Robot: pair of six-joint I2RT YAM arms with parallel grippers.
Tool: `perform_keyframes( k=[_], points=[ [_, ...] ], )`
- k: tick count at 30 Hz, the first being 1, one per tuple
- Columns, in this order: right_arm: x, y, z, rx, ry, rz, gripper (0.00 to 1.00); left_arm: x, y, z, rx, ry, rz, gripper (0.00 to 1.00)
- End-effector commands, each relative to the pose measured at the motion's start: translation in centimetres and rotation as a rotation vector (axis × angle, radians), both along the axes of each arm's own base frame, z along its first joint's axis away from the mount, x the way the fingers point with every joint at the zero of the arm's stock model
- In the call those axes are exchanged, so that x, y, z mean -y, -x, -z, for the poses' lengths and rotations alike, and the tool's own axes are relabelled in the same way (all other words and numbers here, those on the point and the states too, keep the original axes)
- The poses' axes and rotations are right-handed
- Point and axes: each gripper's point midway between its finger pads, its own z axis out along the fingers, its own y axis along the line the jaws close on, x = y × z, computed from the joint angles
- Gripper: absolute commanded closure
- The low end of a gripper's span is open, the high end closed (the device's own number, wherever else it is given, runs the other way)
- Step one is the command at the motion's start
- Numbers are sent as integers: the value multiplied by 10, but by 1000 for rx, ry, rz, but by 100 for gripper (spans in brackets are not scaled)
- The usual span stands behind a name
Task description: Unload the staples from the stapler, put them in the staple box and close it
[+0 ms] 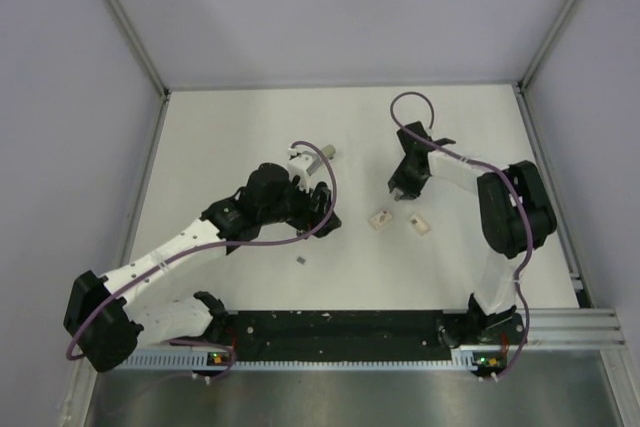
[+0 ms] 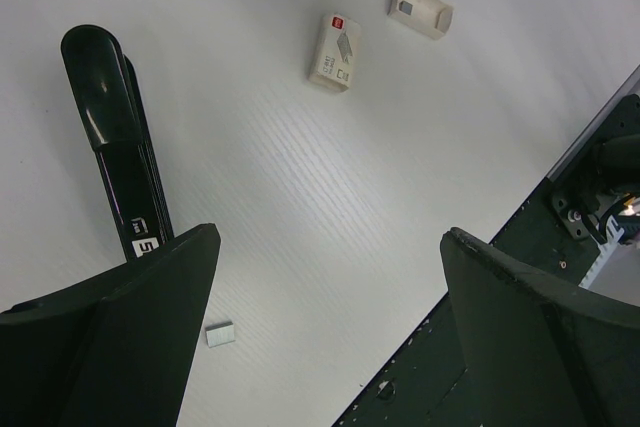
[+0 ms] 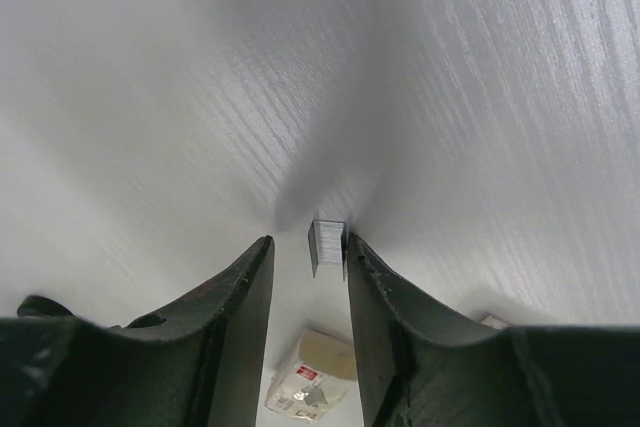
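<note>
Well, the right gripper [image 3: 307, 245] is down low over the white table [image 1: 250, 127] on the right side, just far of two small cream boxes [image 1: 380, 219] — and the staples [image 3: 327, 247], a short grey strip, sit between its fingers. The strip touches one finger while a sliver of table shows between it and the other, so the jaws are narrowed around it but not clenched on it. The left gripper [image 2: 330, 237] hangs above the table left of centre with its fingers spread wide, grasping nothing. The stapler [image 2: 105, 117] lies flat on the table beneath it (black, slim, with a white label near the end that disappears behind one finger); in the overhead view the arm hides it. A second strip of staples [image 2: 220, 334] lies loose on the table — close to the stapler on its near side, and left of the boxes.
</note>
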Motion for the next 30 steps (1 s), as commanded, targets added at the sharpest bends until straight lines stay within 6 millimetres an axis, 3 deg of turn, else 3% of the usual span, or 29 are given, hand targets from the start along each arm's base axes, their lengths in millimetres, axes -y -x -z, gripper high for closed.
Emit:
perform_keyframes(
  k=[1,12,16,20,24,30],
  points=[
    [2,2,14,-43,17,-25,67,4,-5,-9,45,19,9,2],
    [0,1,18,-58,27,-92,86,9,-2,-8,29,28,40,2],
    [1,1,18,-56,36,-108,89,9,-3,-6,25,23,39,2],
    [-1,-5,-1,-9,36,-141,91,8,-3,-6,28,19,33,2],
    [4,-7,-35,60,65,-175,91,8,-3,-9,31,20,32,2],
    [27,17,-70,118,156,-237,90,8,-2,-8,24,19,37,2]
  ],
)
